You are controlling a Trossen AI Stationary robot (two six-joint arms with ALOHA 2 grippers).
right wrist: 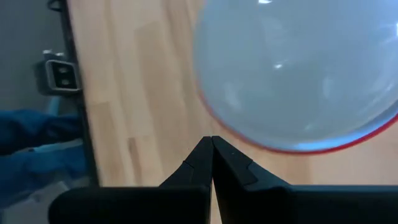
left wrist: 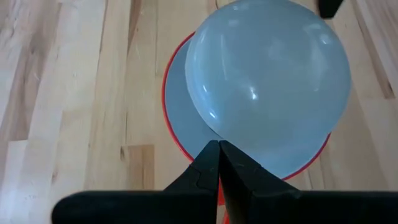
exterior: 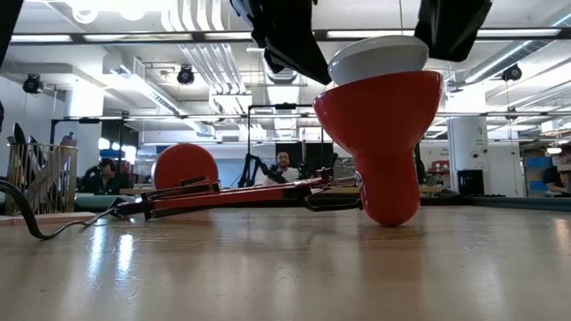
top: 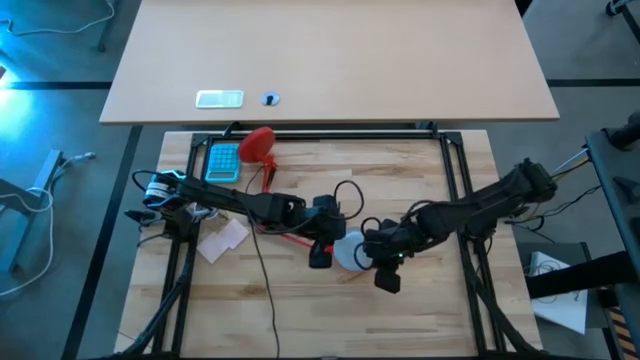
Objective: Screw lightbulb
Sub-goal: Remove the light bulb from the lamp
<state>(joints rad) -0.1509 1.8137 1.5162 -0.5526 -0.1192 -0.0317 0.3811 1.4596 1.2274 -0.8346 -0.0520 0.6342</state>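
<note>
A red lamp lies across the table, its round base (top: 258,145) at the far left and its red shade (exterior: 384,143) standing mouth up near the middle, narrow end on the wood. The white lightbulb (left wrist: 267,81) sits in the shade's mouth, dome up, with its screw base hidden inside. My left gripper (left wrist: 219,144) is shut, its tips at the shade's red rim on the bulb's left side. My right gripper (right wrist: 211,140) is shut too and hovers over bare wood just right of the shade; it touches nothing. My left gripper comes slanting down from the table's left, its shut fingertips (left wrist: 211,152) at the bulb's edge above the shade's rim (left wrist: 180,146). Whether they touch the bulb or the rim I cannot tell.
A black cable (top: 265,290) runs from the lamp toward the near edge. White paper pieces (top: 222,240) and a teal box (top: 222,160) lie on the left. Black frame rails (top: 455,170) border the table. People sit in the room beyond.
</note>
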